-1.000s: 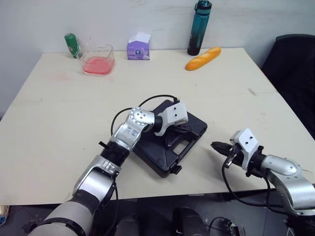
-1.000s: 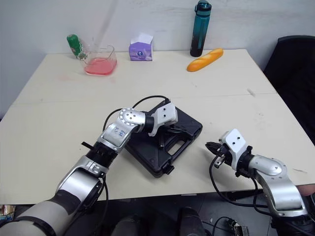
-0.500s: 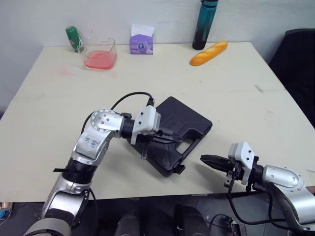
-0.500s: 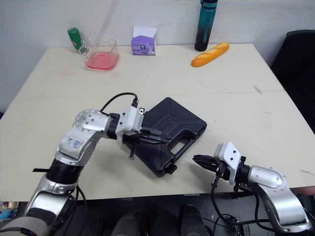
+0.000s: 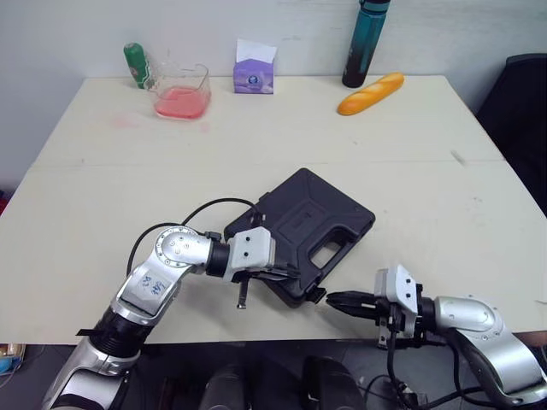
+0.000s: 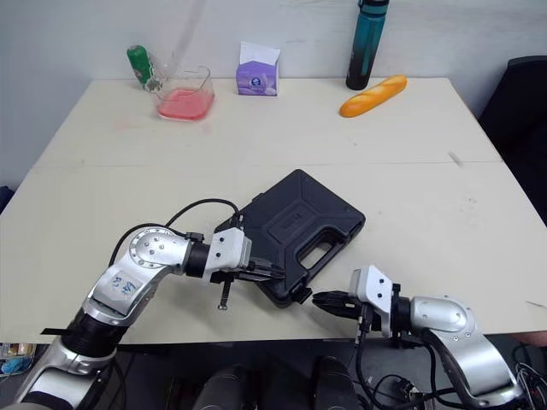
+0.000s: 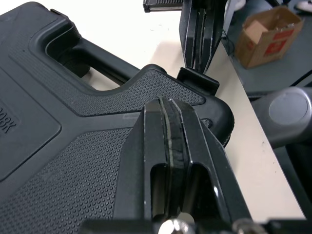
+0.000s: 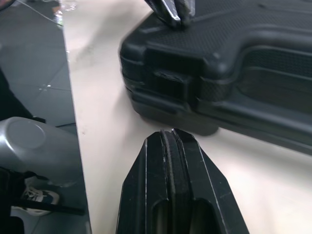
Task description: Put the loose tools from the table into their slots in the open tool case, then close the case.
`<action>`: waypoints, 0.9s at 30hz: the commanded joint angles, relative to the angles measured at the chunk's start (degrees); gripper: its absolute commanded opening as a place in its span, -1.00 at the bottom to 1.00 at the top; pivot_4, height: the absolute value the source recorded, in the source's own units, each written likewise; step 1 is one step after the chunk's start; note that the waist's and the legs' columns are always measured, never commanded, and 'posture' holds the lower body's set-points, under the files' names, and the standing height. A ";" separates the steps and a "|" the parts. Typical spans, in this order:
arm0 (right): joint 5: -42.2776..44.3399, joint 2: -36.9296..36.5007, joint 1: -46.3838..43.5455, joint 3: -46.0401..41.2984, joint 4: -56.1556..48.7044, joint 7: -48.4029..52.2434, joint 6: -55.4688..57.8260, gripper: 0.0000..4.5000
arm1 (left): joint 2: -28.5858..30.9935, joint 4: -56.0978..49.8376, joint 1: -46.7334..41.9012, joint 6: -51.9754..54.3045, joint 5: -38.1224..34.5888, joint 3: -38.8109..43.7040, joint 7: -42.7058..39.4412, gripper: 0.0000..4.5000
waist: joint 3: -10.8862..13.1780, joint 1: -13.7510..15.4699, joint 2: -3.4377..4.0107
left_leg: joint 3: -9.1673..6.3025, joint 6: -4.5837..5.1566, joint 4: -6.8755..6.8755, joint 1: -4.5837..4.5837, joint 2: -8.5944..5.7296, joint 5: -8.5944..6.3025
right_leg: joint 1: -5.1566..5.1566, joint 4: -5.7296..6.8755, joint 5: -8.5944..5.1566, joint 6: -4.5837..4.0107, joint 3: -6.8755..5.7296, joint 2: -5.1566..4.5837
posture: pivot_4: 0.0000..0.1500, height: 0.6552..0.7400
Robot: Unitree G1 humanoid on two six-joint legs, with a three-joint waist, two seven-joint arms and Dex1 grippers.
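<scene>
The black tool case [image 5: 308, 218] lies closed on the table near its front edge, handle cut-out facing right. My left gripper [image 5: 288, 275] is shut with nothing in it, its tips resting on the lid's near corner [image 7: 168, 105]. Just below that corner a latch [image 8: 168, 80] sticks out of the case's front side. My right gripper [image 5: 329, 301] is shut and empty, low over the table, pointing at that latch from a short gap away [image 8: 170, 134]. In the left wrist view the right gripper [image 7: 202, 34] hangs just beyond the case's edge.
At the table's back stand a green bottle [image 5: 135, 65], a clear container of pink liquid [image 5: 181, 90], a purple tissue box [image 5: 255, 68], a teal bottle [image 5: 366, 43] and a bread loaf [image 5: 370, 92]. A black chair [image 5: 521, 94] is at the right.
The camera has tilted. My left gripper drew back from the lid's middle to its near corner. My right gripper moved left, close to the case's front latch.
</scene>
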 commanded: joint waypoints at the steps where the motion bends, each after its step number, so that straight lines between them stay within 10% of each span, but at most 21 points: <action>1: 0.35 0.88 -0.63 1.55 -0.57 -0.24 -0.01 -0.95 | 2.94 2.73 3.42 1.91 4.94 -4.07 0.75 -1.00 | -0.02 -0.08 0.01 | 0.00 0.00 0.00 0.08 0.00 0.00 | 0.08 0.00 0.00 0.00 0.00 -0.01 | 1.00 1.00; 27: -3.40 5.85 -6.30 7.34 7.64 2.13 -10.25 -0.95 | 5.07 2.61 7.23 6.03 4.50 -5.89 3.41 -1.00 | -0.54 -0.20 0.11 | 0.03 -0.01 -0.03 0.41 0.10 -0.21 | 0.35 -0.02 -0.05 -0.08 0.19 -0.05 | 1.00 1.00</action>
